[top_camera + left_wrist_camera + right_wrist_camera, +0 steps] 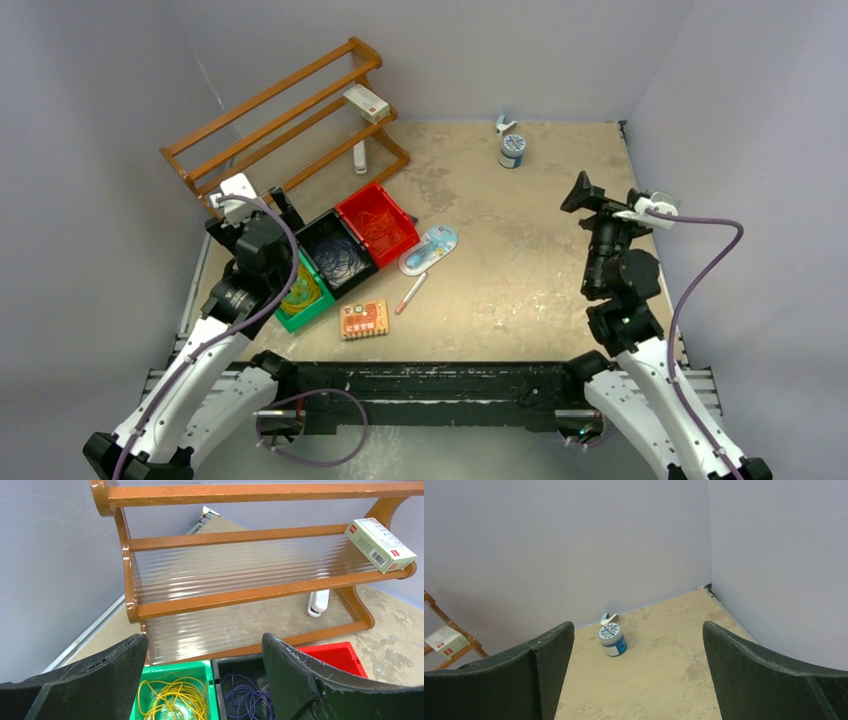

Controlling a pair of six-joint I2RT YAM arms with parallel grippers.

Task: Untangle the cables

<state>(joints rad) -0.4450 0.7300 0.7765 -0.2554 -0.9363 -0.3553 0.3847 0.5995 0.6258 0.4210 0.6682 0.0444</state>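
Three bins stand side by side at the left. A yellow cable (175,697) lies looped in the green bin (172,667). A dark blue-purple cable (245,700) lies in the black bin (235,661). Thin red-orange loops (381,224) lie in the red bin (358,196). My left gripper (204,640) is open and empty, hovering above the far ends of the green and black bins; it also shows in the top view (283,207). My right gripper (638,630) is open and empty, raised over the right side of the table (580,192), far from the bins.
A wooden rack (290,110) stands behind the bins, with a white box (366,102) on it and a white tube (359,157) under it. A blue jar (512,150) stands at the back. A blue-white packet (429,250), a pen (411,293) and an orange box (363,319) lie near the bins.
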